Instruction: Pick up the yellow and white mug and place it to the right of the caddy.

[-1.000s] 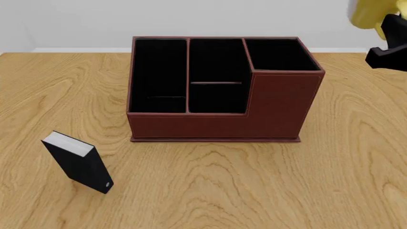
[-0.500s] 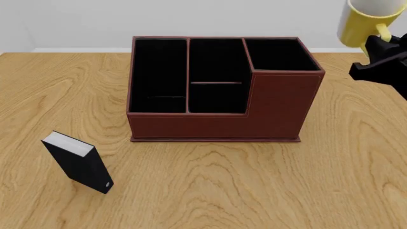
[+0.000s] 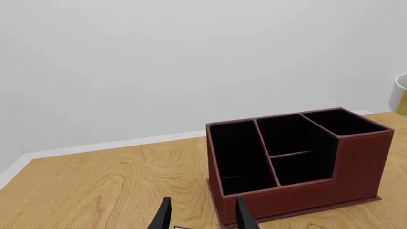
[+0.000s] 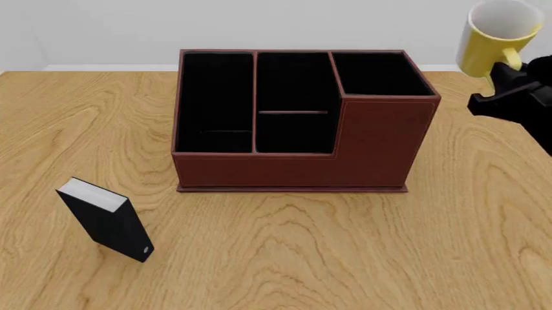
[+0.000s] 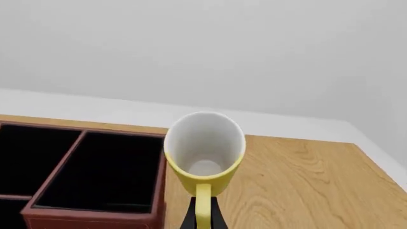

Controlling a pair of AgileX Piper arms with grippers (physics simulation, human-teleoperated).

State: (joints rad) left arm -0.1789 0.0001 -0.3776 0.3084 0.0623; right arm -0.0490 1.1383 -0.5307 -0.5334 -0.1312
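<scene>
The right claw (image 4: pixel 509 71) grips the mug (image 4: pixel 498 36) by its yellow handle, the two dark fingers pinched on either side of the loop, as the right wrist view shows (image 5: pixel 202 217). The mug (image 5: pixel 205 151) hangs in the air just beyond the claw's fingertips, tilted so that its white mouth faces back toward the claw, with the handle on the claw's side. In the front view it is up near the far right corner of the caddy (image 4: pixel 298 123), a little to the right of it and clear of the table (image 4: pixel 345 252).

The caddy (image 5: pixel 83 176) lies below and to the left of the right claw; its tall corner section is the part nearest the mug.

The left claw (image 3: pixel 202 218) holds nothing, its fingers standing apart with a gap between them. The caddy (image 3: pixel 296 162) is ahead of it and a little to its right; the mug (image 3: pixel 401 93) shows only as a sliver beyond that.

A small black book (image 4: pixel 108 219) stands tilted on the table, well to the left of the right claw and nearer the camera than the caddy.
</scene>
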